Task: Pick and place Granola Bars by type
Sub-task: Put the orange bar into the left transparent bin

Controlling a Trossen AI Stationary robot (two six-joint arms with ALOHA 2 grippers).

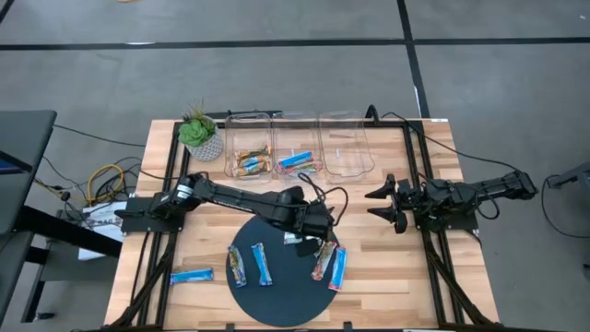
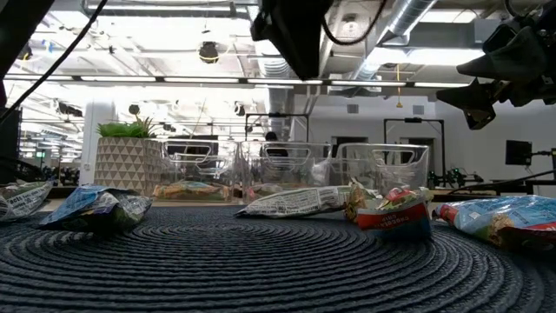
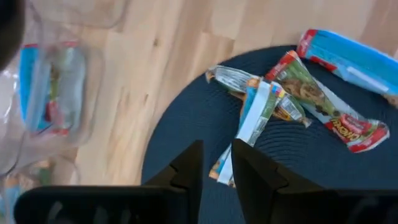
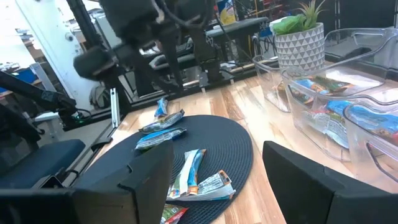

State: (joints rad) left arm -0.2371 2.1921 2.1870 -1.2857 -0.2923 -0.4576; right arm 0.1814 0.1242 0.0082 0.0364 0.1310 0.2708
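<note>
The left gripper [image 1: 312, 231] hangs above the far right part of the round dark mat [image 1: 277, 295]. Its two dark fingers [image 3: 189, 168] are close together, with only a thin gap between them. Nothing is between the fingers. Just past the fingertips, down on the mat, lies a small pile of granola bars [image 3: 261, 112]. One is silvery with small print, one is light blue and white, and one is a mixed-colour bar [image 3: 326, 102] with red ends. A bright blue bar [image 3: 348, 56] lies a bit farther out from the fingers, at the edge of the mat.

Two more bars [image 1: 251, 265] lie side by side on the mat, well away from the fingers. Another blue bar [image 1: 191, 275] lies on the wooden table [image 1: 387, 277], off the mat.

Three clear bins [image 1: 297, 145] stand in a row at the far side of the table. The first bin [image 1: 249, 148] has mixed-colour bars in it. The middle bin [image 1: 297, 161] has blue bars in it. A small green plant [image 1: 198, 134] in a white pot sits next to the bins.

The right gripper [image 1: 380, 205] waits over the right side of the table, well apart from the mat. Its fingers [image 4: 311, 180] are spread wide and hold nothing.
</note>
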